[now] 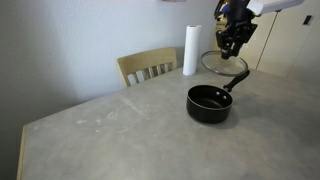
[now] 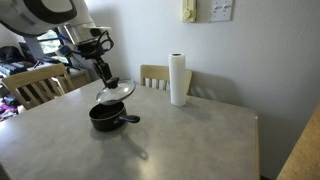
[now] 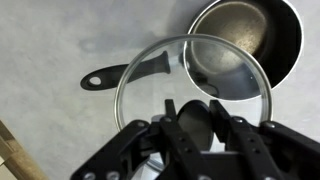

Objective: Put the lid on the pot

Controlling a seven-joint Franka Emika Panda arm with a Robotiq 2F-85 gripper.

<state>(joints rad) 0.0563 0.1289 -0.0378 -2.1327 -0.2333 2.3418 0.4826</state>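
The clear glass lid [image 3: 195, 85] with its metal rim hangs in the air, and my gripper [image 3: 200, 118] is shut on its dark centre knob. In both exterior views the lid [image 1: 222, 62] [image 2: 115, 92] is tilted and held above the table. The black pot [image 1: 209, 102] [image 2: 106, 117] stands on the table with its long handle [image 1: 236, 81] pointing away. In the wrist view the pot [image 3: 250, 35] lies at the upper right, partly under the lid's edge, its handle [image 3: 125, 72] stretching left. The lid is above the pot and apart from it.
A white paper-towel roll [image 1: 190, 50] [image 2: 178, 80] stands upright near the table's far edge. A wooden chair [image 1: 148, 67] sits behind the table [image 1: 110, 130]; another chair [image 2: 35, 85] is at the side. A wall runs behind.
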